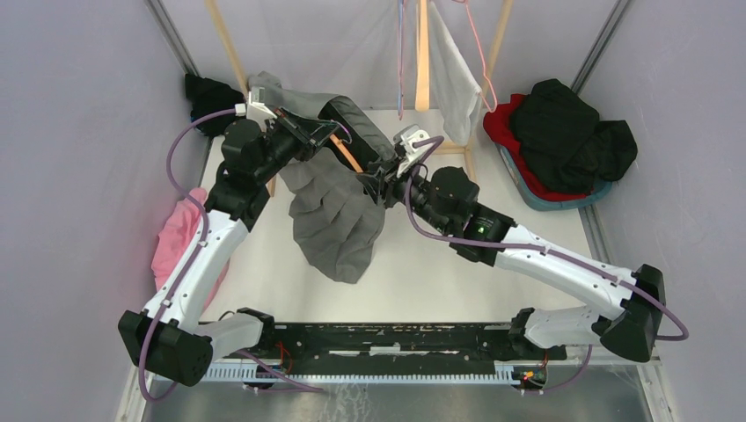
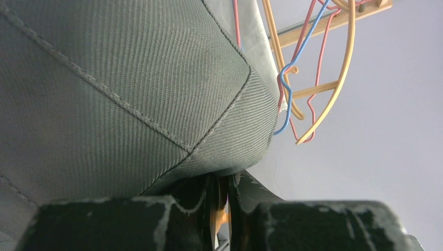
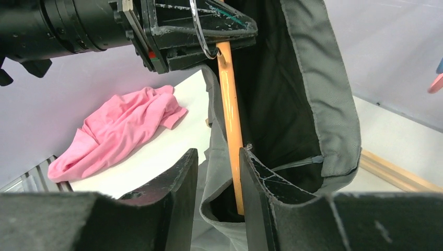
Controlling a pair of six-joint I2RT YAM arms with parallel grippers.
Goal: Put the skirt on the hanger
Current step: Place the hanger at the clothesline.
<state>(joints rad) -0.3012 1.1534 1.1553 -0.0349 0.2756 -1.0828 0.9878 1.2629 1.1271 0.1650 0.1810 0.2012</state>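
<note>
The grey skirt (image 1: pixel 339 220) hangs in mid-air over the table between my two grippers, its waistband draped over an orange hanger (image 1: pixel 349 156). My left gripper (image 1: pixel 330 132) is shut on the top of the hanger; an orange sliver (image 2: pixel 219 217) shows between its jaws, under the skirt's waistband (image 2: pixel 130 94). In the right wrist view the left gripper (image 3: pixel 198 26) holds the hanger by its wooden part. My right gripper (image 3: pixel 218 162) is open, its fingers astride the near edge of the waistband (image 3: pixel 318 78) and the hanger's arm (image 3: pixel 232 120), which runs down inside the skirt.
A pink garment (image 1: pixel 180 233) lies at the table's left edge. A black garment (image 1: pixel 211 92) sits at the back left. A basket (image 1: pixel 537 198) of red and black clothes stands at the back right. A wooden rack (image 1: pixel 422 53) carries a white cloth (image 1: pixel 453 79) and spare hangers (image 2: pixel 313 78).
</note>
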